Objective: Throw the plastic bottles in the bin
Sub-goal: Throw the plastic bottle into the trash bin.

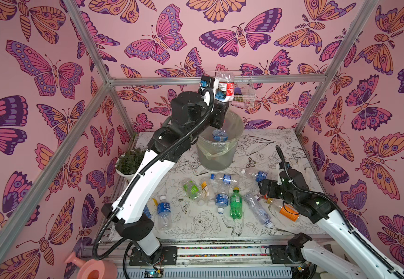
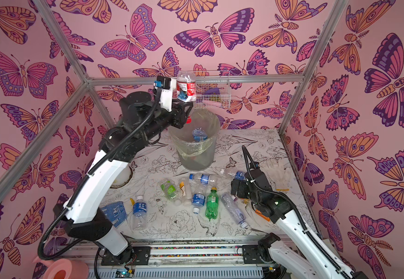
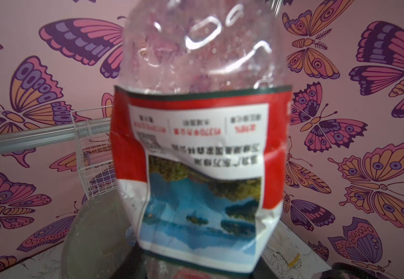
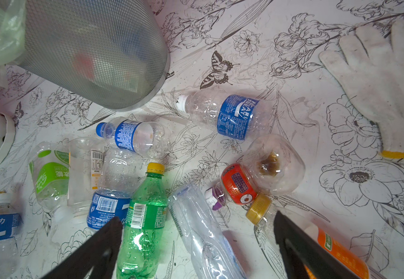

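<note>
Crumpled plastic goes up high! The left pincer is clamped low on a red-labelled bottle. It is clear, dented and creased, turned cap-down and raised above the bin. That bin is round and tapering, translucent grey with a fine mesh texture on its wall. A thin greenish bag is folded loosely over its rim.

Inside the bin lies a squashed blue-labelled bottle.

In front of the bin, the right pincer hangs low with its jaws spread wide, gripping nothing. Its black tapered fingers frame a ribbed green bottle with a yellow cap and a long flattened clear bottle. An orange-labelled bottle lies just beside one finger.

All of these lie on their sides on the flower-printed worktop. To the bin's right, a white knitted glove lies flat.
</note>
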Robot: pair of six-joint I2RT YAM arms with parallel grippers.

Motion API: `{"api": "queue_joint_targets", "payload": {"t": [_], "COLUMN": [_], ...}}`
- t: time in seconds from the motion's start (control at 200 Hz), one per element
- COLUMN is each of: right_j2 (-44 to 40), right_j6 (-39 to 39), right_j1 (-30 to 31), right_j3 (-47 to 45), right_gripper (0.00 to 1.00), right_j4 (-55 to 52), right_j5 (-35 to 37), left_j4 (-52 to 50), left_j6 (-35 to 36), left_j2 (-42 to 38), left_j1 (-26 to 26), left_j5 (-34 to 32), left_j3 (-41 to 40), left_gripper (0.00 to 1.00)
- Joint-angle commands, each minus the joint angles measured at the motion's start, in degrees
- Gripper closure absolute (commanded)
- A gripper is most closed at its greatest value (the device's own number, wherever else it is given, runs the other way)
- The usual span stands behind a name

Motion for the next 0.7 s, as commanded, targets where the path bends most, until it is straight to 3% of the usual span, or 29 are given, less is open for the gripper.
{"api": "queue_joint_targets", "payload": {"t": [0.0, 0.09, 0.105, 0.15, 0.165, 0.265, 0.406, 0.541, 0.696], "right_j2": [-1.3, -1.9, -1.9, -2.1, -2.2, -3.0, -3.2, -1.4, -0.1], "right_j6": [1.0, 1.0, 1.0, 1.0, 1.0, 1.0, 1.1, 2.0, 2.4], "right_j1": [-0.4, -0.4, -0.4, -0.4, -0.4, -0.4, -0.4, -0.4, -0.4], "right_j3": [-0.2, -0.2, -0.2, -0.1, -0.1, -0.2, -1.2, -1.6, -1.5], "right_gripper": [0.01, 0.01, 0.01, 0.01, 0.01, 0.01, 0.01, 0.01, 0.01], "right_j4": [-1.6, -1.9, -2.0, -2.1, -2.3, -3.0, -2.5, -0.6, 0.7], "right_j5": [0.0, 0.0, 0.0, -0.1, -0.1, 0.2, 0.4, -1.4, -2.7], "left_j4": [-1.7, -6.9, -8.3, -13.6, -15.8, -27.0, -24.2, -21.1, -13.1], "left_j6": [-2.2, -2.8, -2.9, -3.3, -3.6, -4.3, 1.7, 4.4, 4.4], "left_j2": [5.6, 12.3, 13.5, 17.4, 18.7, 23.7, 16.9, 9.3, -1.9], "left_j1": [3.2, 5.5, 5.9, 6.8, 6.9, 6.2, 0.8, -3.0, -4.9], "left_j5": [3.7, 4.3, 4.0, 2.9, 2.2, -1.1, -6.3, -9.3, -8.7], "left_j3": [2.7, 7.5, 8.9, 13.8, 16.0, 30.6, 30.8, 26.3, 11.3], "left_gripper": [1.0, 1.0, 0.9, 0.13, 0.01, 0.02, 0.02, 0.02, 0.02]}}
